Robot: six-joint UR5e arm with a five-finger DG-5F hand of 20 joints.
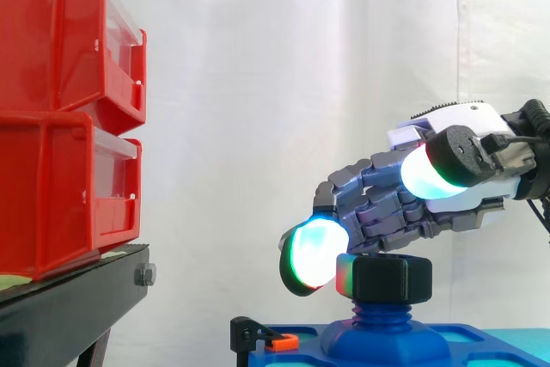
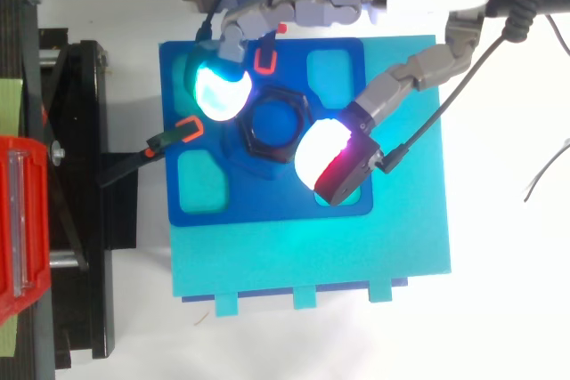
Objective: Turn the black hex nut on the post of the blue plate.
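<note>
At the left, two red bins (image 1: 51, 118) are sitting stacked on a black stand (image 1: 69, 302). A black clamp arm (image 2: 147, 152) tipped with an orange clip (image 2: 188, 128) is stretching from the stand onto the left edge of the blue plate (image 2: 267, 206). A second orange clip (image 2: 264, 60) is sitting at the plate's far side. The plate, dark blue with rounded cut-outs at its corners, is lying on a lighter cyan base (image 2: 312, 260). At its middle the black hex nut (image 2: 274, 125) is sitting on the ribbed blue post (image 1: 381, 314). The nut is matte, six-sided and thick-walled, and its round bore is showing blue from above. The hand (image 1: 391, 199) is hanging over the nut from the right with its fingers bent and spread apart, not clamping it. One glowing pad (image 2: 221, 88) is lying against the nut's far-left corner, while the thumb pad (image 1: 430, 174) is hovering at the near right, higher than the nut.
</note>
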